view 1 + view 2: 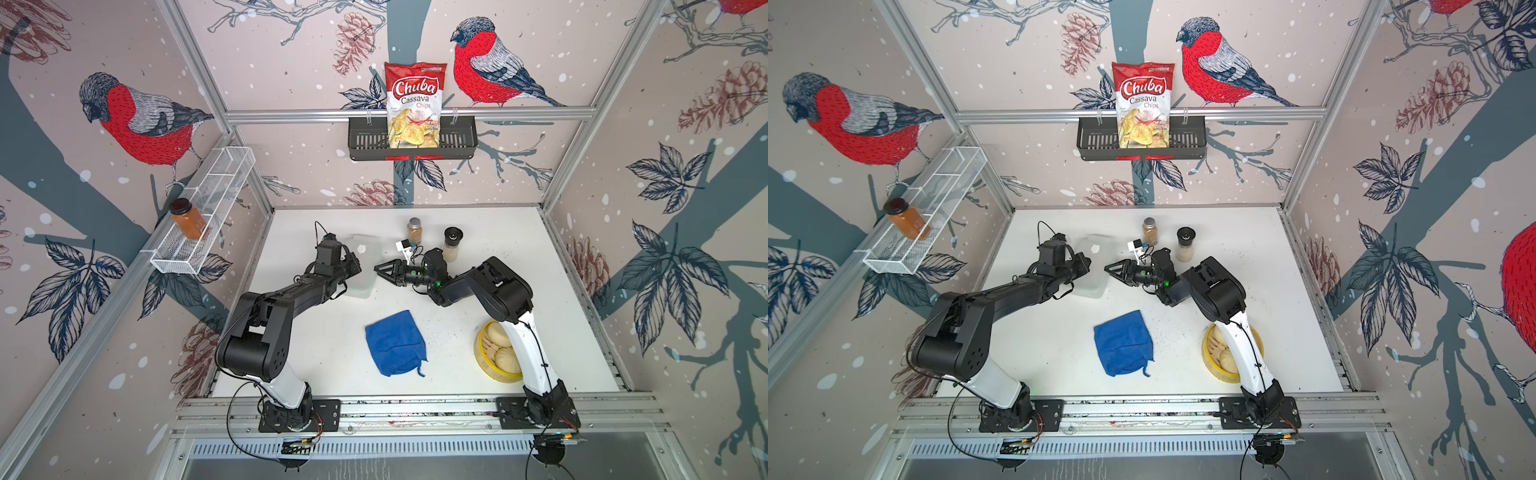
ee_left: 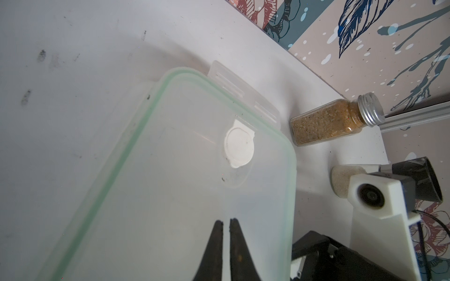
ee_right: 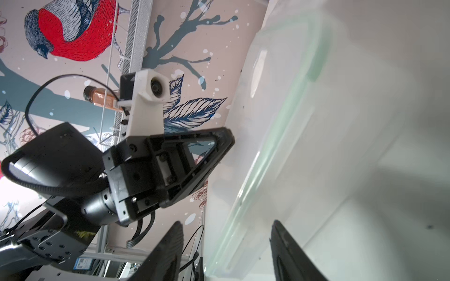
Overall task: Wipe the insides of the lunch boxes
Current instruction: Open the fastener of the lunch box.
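Note:
A clear lunch box piece with a pale green rim [image 2: 170, 80], a clip flap and a white spot [image 2: 239, 148] lies on a second clear lunch box [image 1: 359, 291] at the back left of the table. It shows in both top views [image 1: 1098, 253]. My left gripper [image 2: 226, 221] is shut with nothing between its fingers. Its tips rest against the green-rimmed piece [image 3: 258, 102]. My right gripper [image 3: 226, 231] is open at the lunch boxes' right edge [image 1: 377, 269], with the green rim between its fingers. A blue cloth [image 1: 395, 343] lies crumpled in front.
A spice jar [image 1: 414, 231] and a black-topped shaker [image 1: 451, 245] stand just behind my right gripper. A round bamboo steamer with buns [image 1: 496, 353] sits front right, partly under my right arm. A chips bag [image 1: 413, 108] and an orange jar [image 1: 189, 218] sit on wall shelves.

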`<action>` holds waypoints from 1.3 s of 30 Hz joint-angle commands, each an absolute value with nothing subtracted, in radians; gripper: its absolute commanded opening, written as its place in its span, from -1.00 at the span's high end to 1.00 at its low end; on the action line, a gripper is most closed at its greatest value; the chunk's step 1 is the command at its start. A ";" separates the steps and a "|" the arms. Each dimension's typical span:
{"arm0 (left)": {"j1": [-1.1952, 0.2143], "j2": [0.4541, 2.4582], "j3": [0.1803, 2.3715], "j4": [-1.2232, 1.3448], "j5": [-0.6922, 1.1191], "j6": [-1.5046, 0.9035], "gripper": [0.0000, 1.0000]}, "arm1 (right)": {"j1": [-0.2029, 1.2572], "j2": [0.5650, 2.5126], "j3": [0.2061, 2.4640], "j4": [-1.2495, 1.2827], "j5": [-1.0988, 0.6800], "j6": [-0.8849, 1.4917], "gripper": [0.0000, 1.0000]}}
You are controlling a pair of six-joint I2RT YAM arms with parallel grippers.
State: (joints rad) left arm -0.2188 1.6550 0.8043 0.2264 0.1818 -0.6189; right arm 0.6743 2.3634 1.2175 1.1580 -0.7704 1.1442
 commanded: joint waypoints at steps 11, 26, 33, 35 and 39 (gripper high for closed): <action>-0.222 1.719 0.785 -0.312 0.156 -0.607 0.77 | 0.679 2.397 1.277 1.102 -0.691 1.112 -0.16; -0.222 1.745 0.784 -0.300 0.161 -0.605 0.77 | 0.706 2.448 1.257 1.356 -0.715 1.228 0.55; -0.222 1.755 0.788 -0.300 0.163 -0.604 0.77 | 0.703 2.433 1.209 1.379 -0.707 1.232 0.55; -0.222 1.751 0.796 -0.304 0.165 -0.604 0.77 | 0.702 2.412 1.185 1.361 -0.701 1.214 0.54; -0.222 1.719 0.862 -0.346 0.181 -0.600 0.77 | 0.706 2.313 1.115 1.225 -0.672 1.104 0.55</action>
